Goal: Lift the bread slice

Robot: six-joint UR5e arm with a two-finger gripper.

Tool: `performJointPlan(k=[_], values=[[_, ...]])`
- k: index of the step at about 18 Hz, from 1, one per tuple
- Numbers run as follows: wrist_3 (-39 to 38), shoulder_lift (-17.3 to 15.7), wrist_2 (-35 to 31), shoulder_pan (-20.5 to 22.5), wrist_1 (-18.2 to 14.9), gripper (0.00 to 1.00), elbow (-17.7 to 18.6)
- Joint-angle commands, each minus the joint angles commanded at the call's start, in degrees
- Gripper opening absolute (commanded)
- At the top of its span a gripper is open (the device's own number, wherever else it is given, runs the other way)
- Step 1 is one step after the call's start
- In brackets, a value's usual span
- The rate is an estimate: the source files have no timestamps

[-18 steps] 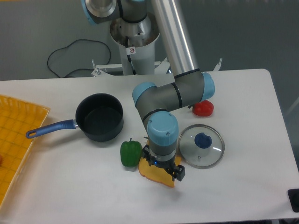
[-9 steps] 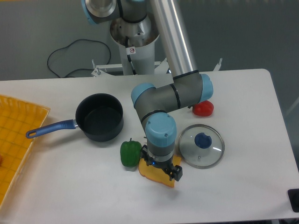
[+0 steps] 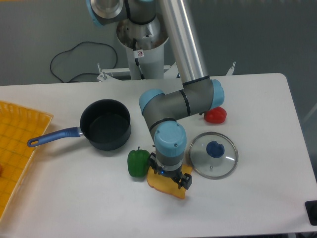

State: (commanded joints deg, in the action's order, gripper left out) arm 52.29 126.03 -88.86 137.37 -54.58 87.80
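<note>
The bread slice (image 3: 166, 187) is a flat yellow-orange piece lying on the white table near the front, mostly covered by the arm's wrist. My gripper (image 3: 170, 177) points straight down onto it, with its dark fingers (image 3: 185, 182) reaching the slice's top face. The fingers are wide open. A green pepper (image 3: 138, 162) stands right beside the slice's left edge.
A glass lid with a blue knob (image 3: 213, 155) lies just right of the gripper. A red pepper (image 3: 215, 115) sits behind the arm's elbow. A dark pot with a blue handle (image 3: 105, 124) stands to the left, and a yellow mat (image 3: 15, 148) covers the left edge.
The gripper has shifted slightly left and lower onto the bread slice. The slice and the other objects have not moved.
</note>
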Motion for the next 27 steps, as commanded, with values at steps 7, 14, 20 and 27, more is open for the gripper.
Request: performJointPlan(k=[7, 14, 20, 27], values=[[0.9, 0.3, -0.4, 0.3, 0.0, 1.00, -0.6], [0.5, 0.4, -0.4, 0.2, 0.0, 1.00, -0.1], [0.4, 0.8, -0.5, 0.0, 0.1, 1.00, -0.1], [0.5, 1.5, -2.5, -0.3, 0.9, 1.00, -0.1]])
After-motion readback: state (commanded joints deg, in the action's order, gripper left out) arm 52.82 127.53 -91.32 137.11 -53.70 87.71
